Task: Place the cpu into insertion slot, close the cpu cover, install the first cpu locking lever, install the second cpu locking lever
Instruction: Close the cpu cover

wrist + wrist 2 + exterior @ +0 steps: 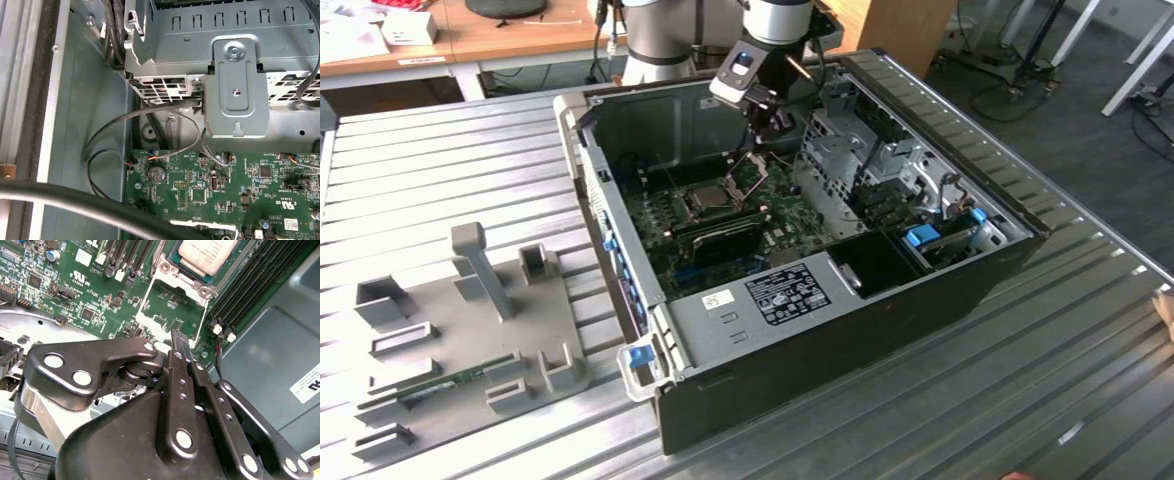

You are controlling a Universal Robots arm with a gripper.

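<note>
The thin, stiff cpu cover (187, 282), touching the closed, apparently empty claw's (179, 339) tip, is best handled by its free edge.

A silver metal desk (427, 170) w/ long ribs is seen across most of the exterior view. At the back, toward that view's left, a wood desk (520, 40) is set, w/ a white box (407, 25) & papers (347, 38) laid on it. A dark grey floor (1067, 80) is seen at the back right, w/ black cables (1001, 90) & white furniture legs (1137, 68). Everything is lit softly.
</note>
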